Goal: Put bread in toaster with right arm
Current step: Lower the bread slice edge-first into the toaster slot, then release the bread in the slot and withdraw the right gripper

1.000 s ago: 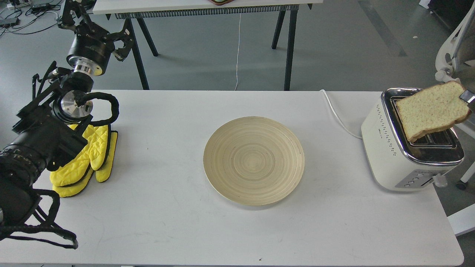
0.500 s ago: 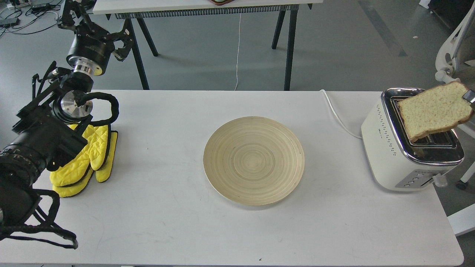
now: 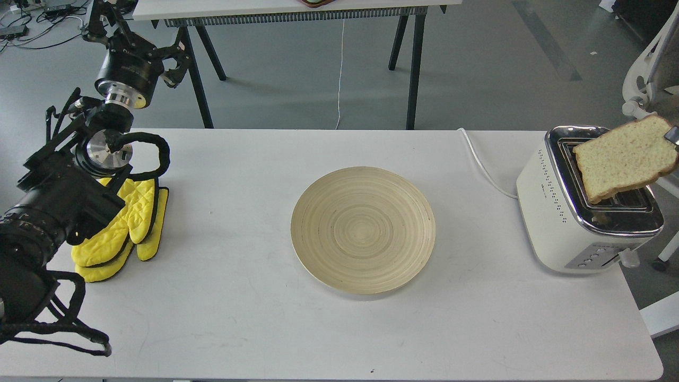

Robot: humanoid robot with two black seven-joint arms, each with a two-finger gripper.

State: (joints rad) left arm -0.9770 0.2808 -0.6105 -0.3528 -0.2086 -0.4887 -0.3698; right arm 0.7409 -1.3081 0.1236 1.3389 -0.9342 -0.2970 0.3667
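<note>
The slice of pale speckled bread (image 3: 626, 159) hangs tilted in the air just above the toaster's slots. The cream-white toaster (image 3: 562, 212) with a chrome top stands at the table's right end, its white cord (image 3: 482, 164) running back left. Only a small silver tip of my right gripper (image 3: 672, 136) shows at the right edge, gripping the bread's upper right corner; the rest of the right arm is out of view. My left gripper (image 3: 174, 62) is raised beyond the table's far left corner, its fingers apart and empty.
A round bamboo plate (image 3: 363, 229) lies in the table's middle with nothing on it. Yellow oven mitts (image 3: 124, 228) lie at the left under my left arm. A second table's black legs (image 3: 414, 69) stand behind. A white chair (image 3: 644, 79) is at the right.
The bread has shifted slightly to the right over the toaster, and more of the right gripper has left the view. The left arm has not moved.
</note>
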